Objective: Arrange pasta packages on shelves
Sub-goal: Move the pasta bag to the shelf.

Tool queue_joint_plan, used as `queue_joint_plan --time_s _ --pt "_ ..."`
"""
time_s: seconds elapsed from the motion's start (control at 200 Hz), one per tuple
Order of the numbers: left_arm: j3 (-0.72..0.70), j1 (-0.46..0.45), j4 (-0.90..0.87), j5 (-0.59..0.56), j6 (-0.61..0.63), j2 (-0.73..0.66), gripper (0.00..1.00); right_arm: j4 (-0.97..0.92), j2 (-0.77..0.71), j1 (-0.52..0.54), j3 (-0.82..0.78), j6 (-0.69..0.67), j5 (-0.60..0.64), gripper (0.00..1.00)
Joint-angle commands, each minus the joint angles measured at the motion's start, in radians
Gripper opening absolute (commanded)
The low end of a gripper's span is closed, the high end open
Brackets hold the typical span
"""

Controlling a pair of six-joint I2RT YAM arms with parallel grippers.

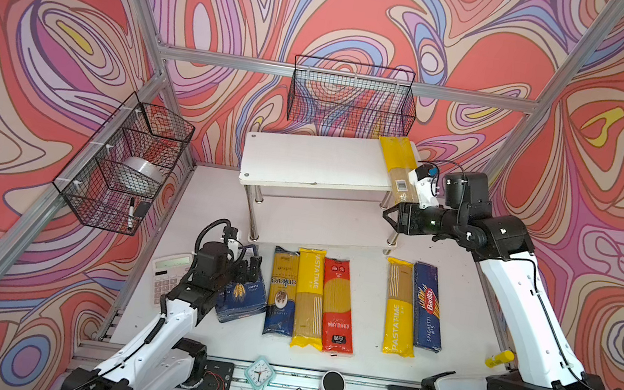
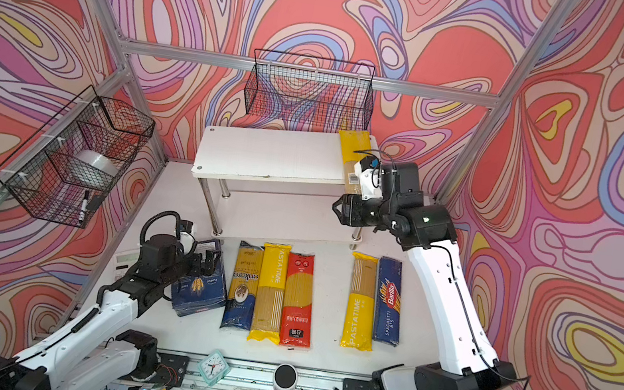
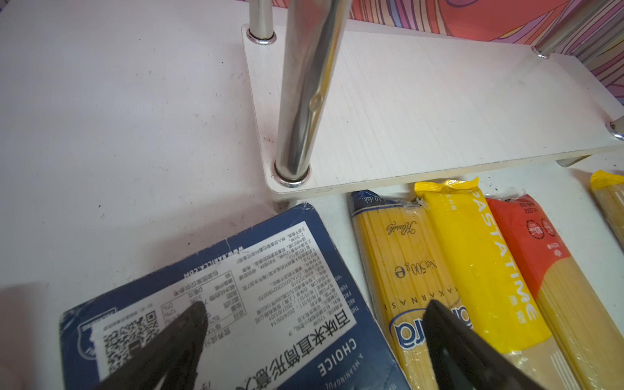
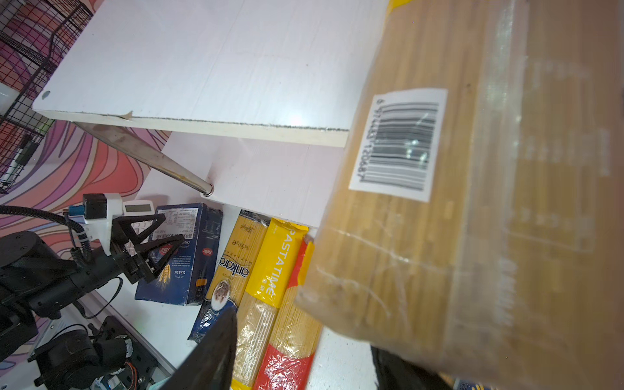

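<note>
Now get the right gripper clear of the shelved pack

Your barcode pack (image 1: pixel 398 163) lies on the top shelf (image 1: pixel 307 161) at its right end, with the near end sticking out past the front edge. The right gripper (image 1: pixel 387 215) sits just below that overhang. Its jaws are parted and I see nothing pinched. My read is that the step is clearing away. Pull out low and level, because lifting would likely flip the overhang. Nudging the pack deeper would help, since it looks tippy.

Your left gripper (image 1: pixel 249 268) hovers over the wide blue box (image 1: pixel 243 307), jaws wide and empty. One finger is over the box and the other over the dark-blue bag (image 1: pixel 280 296), so shift to bracket the box alone.

Flat on the table (image 1: pixel 366 296) lie a PASTATIME bag (image 1: pixel 309 300), the red bag (image 1: pixel 338 304), a second PASTATIME bag (image 1: pixel 399 314) and the Barilla spaghetti box (image 1: pixel 428 305). Nothing shows on the lower shelf (image 3: pixel 439 101).

Hard to see:
- In the right wrist view the blurred pack hides one finger, so I can't tell whether that finger touches it.
- That view also cuts off the pack's far end.
- From above, the left arm covers part of the blue box.
</note>
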Motion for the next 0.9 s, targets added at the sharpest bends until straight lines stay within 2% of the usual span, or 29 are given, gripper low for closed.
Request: queue_joint_plan --time_s 0.0,0.12,0.23,0.541,0.651,0.756,0.896 --pt "0.018 -0.008 0.014 -0.015 -0.017 -0.012 1.0 0.04 0.02 -0.003 0.035 -0.025 0.049 0.64" --pt "0.014 -0.008 0.015 -0.015 -0.017 -0.018 1.0 0.011 0.012 -0.003 0.033 -0.018 0.001 0.65" --pt "0.004 -0.008 0.018 -0.014 -0.019 -0.036 1.0 0.008 -0.055 -0.003 -0.028 -0.011 -0.029 0.65" --pt "-0.001 -0.008 0.023 0.002 -0.014 -0.044 1.0 -0.032 -0.218 -0.003 -0.216 0.042 -0.027 0.65" --pt "-0.005 -0.007 0.023 0.006 -0.011 -0.052 1.0 -0.035 -0.259 -0.003 -0.287 0.069 0.004 0.66" --pt "-0.013 -0.008 0.028 0.008 -0.012 -0.066 1.0 -0.012 -0.302 -0.003 -0.379 0.086 0.091 0.66" --pt "-0.019 -0.008 0.029 -0.003 -0.017 -0.077 1.0 0.001 -0.299 -0.003 -0.473 0.113 0.157 0.66"
